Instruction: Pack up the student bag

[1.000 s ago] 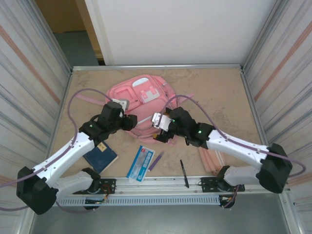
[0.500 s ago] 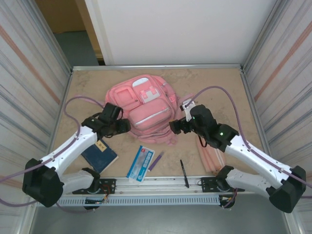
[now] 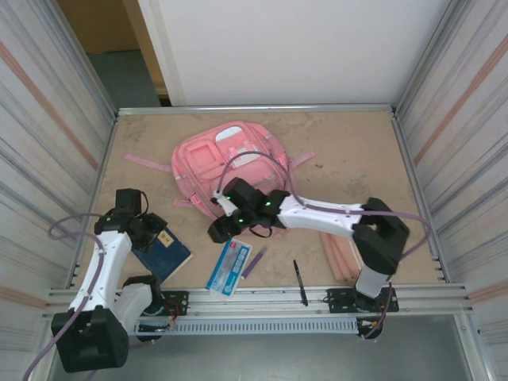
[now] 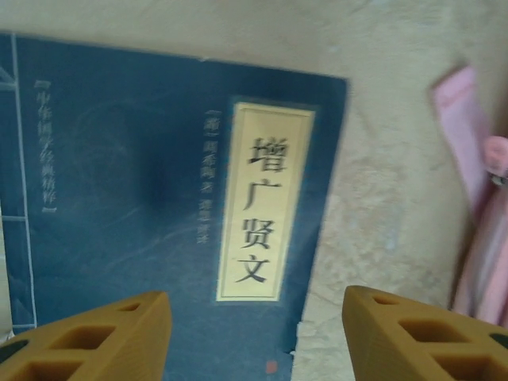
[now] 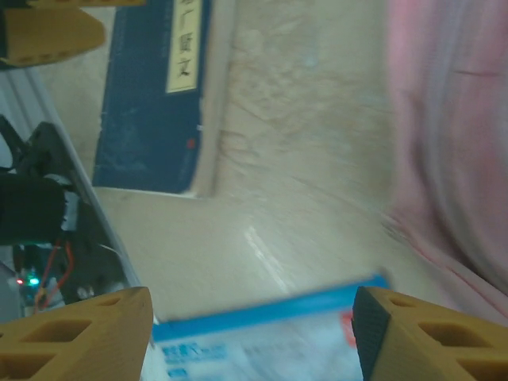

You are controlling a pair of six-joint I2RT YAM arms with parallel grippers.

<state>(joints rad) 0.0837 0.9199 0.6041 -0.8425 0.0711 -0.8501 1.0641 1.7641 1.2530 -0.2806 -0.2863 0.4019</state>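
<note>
The student bag, a large pink backpack, lies flat at the back middle of the table, and its pink edge fills the right of the right wrist view. My left gripper hangs open over a dark blue book, nothing between its fingers; the book's cover with a cream title label lies under the jaws. My right gripper reaches across to the bag's near left corner and stands open above a blue-and-white packet, whose top edge sits between the fingers.
A purple pen and a black pen lie near the front rail. A pink pencil case lies at the right, partly under the right arm. A pink strap lies right of the book. Striped, curtain-like walls close in both sides.
The right arm swung from the bag's right side to its near left, over the packet, its jaws narrowing a little. The left arm drew back leftward from the bag to the book.
</note>
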